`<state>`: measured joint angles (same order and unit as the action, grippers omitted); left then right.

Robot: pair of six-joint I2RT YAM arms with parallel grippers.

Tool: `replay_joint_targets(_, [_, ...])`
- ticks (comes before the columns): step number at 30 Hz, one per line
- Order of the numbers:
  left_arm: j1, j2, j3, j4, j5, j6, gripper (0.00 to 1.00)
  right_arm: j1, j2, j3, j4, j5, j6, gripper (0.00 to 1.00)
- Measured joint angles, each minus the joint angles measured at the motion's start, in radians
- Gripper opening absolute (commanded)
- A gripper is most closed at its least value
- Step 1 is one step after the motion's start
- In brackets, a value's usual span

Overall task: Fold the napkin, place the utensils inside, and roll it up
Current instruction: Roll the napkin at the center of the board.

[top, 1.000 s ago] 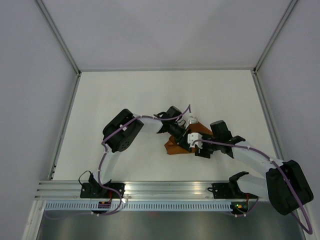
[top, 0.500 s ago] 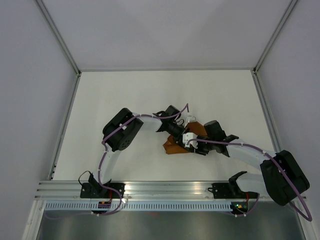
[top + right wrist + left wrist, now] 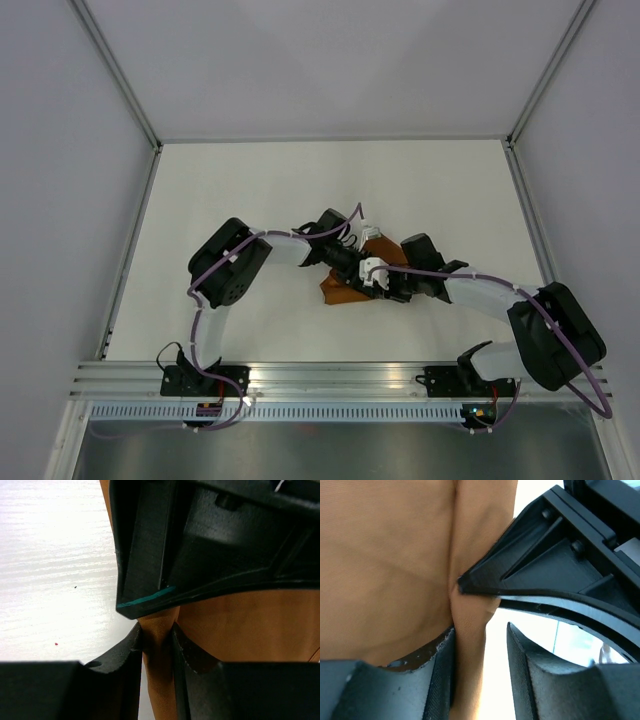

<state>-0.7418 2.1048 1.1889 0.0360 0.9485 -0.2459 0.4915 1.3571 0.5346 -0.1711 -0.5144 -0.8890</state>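
Observation:
The rust-orange napkin (image 3: 340,291) lies bunched mid-table under both grippers. In the left wrist view the napkin (image 3: 395,555) fills the upper left, and a raised fold of it rests against one pad. A bright gap separates that fold from the other pad, so the left gripper (image 3: 482,645) is open. The right gripper (image 3: 156,635) is shut on a narrow fold of the napkin (image 3: 250,625), with both pads pressing it. From above, the left gripper (image 3: 355,267) and the right gripper (image 3: 380,285) meet tip to tip over the cloth. The utensils are hidden.
White tabletop (image 3: 250,200) surrounds the cloth, bounded by grey walls and a metal rail (image 3: 320,375) at the near edge. Each wrist view is crowded by the other gripper's black finger (image 3: 555,565). A thin teal line (image 3: 145,599) runs along one black edge.
The left gripper's jaws have parted from the fold they were pinching. The right gripper has shut on the napkin. Both arms and the cloth have shifted slightly left.

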Motion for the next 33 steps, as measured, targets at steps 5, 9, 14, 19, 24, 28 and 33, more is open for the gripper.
replay_joint_targets(5, [0.029, -0.104, -0.098, 0.060, -0.109, -0.066, 0.49, -0.024, 0.055, 0.056, -0.050, -0.044, -0.002, 0.14])
replay_joint_targets(9, [0.054, -0.225, -0.177, 0.118, -0.227, -0.112, 0.47, -0.063, 0.124, 0.130, -0.131, -0.106, -0.016, 0.14])
replay_joint_targets(14, [0.063, -0.418, -0.329, 0.248, -0.427, -0.146, 0.45, -0.117, 0.239, 0.248, -0.265, -0.192, -0.058, 0.13])
replay_joint_targets(19, [0.050, -0.604, -0.544, 0.412, -0.658, -0.151, 0.48, -0.170, 0.381, 0.389, -0.436, -0.286, -0.121, 0.13])
replay_joint_targets(24, [-0.063, -0.683, -0.670, 0.557, -0.890, -0.070, 0.61, -0.209, 0.496, 0.500, -0.581, -0.359, -0.161, 0.13])
replay_joint_targets(28, [-0.250, -0.668, -0.714, 0.710, -1.056, 0.119, 0.67, -0.223, 0.566, 0.569, -0.667, -0.389, -0.171, 0.13])
replay_joint_targets(33, [-0.394, -0.546, -0.674, 0.794, -1.150, 0.380, 0.72, -0.228, 0.609, 0.615, -0.726, -0.398, -0.176, 0.13])
